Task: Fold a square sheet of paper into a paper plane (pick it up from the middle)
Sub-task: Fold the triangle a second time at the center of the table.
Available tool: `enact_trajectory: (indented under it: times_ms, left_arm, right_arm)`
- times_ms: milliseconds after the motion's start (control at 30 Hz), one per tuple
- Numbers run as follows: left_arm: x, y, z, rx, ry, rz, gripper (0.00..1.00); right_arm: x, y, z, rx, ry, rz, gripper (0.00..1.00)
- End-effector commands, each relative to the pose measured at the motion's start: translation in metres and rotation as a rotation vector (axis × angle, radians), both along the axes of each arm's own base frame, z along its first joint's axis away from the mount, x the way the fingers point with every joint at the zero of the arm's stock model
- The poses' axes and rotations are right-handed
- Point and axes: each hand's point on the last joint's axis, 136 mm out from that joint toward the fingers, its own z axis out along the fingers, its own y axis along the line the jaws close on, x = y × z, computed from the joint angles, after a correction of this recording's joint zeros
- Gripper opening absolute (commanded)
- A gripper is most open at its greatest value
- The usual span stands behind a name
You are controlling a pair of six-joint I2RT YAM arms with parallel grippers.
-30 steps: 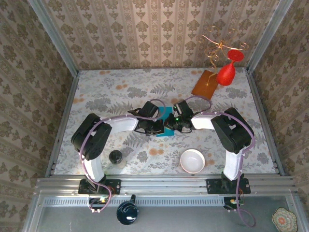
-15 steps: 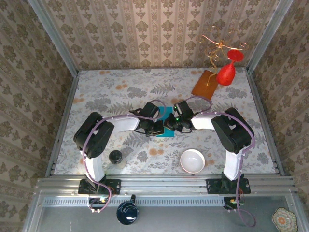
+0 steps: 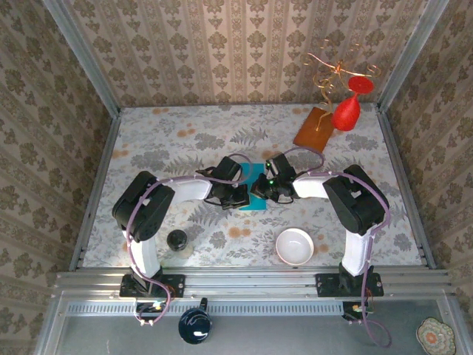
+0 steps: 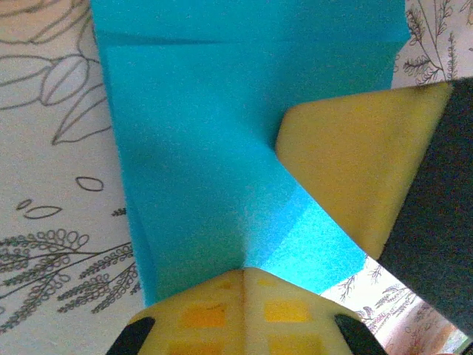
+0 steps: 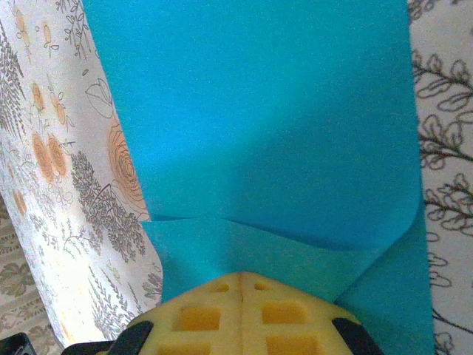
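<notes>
Left claw (image 4: 242,277) and right claw (image 5: 240,279) were both fully closed, tips down on the square sheet of paper (image 5: 251,111) lying mid-worktop (image 3: 185,140). A flap was folded over, and the claws were likely pinning it so the crease would set flat.

Bits around my table (image 3: 148,148)
White bowl (image 3: 295,245) front right, dark jar (image 3: 177,239) front left, red ornament (image 3: 346,112) beside board (image 3: 314,128) at back.
</notes>
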Motion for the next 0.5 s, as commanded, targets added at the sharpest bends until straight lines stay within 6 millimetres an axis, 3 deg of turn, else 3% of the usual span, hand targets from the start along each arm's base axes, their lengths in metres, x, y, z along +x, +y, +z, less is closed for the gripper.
enact_trajectory:
  times_ms: [0,267,467]
  left_arm:
    - [-0.006,0.009,-0.009,0.019,0.038,0.017,0.04]
    - [0.009,-0.004,0.022,-0.053,-0.031,0.015,0.04]
    - [0.013,-0.004,0.014,-0.047,-0.016,0.020,0.03]
  right_arm:
    - [-0.038,-0.042,-0.061,-0.189,0.194,-0.057,0.00]
    - [-0.037,-0.042,-0.059,-0.189,0.193,-0.057,0.00]
    - [-0.037,-0.042,-0.059,-0.187,0.192,-0.058,0.00]
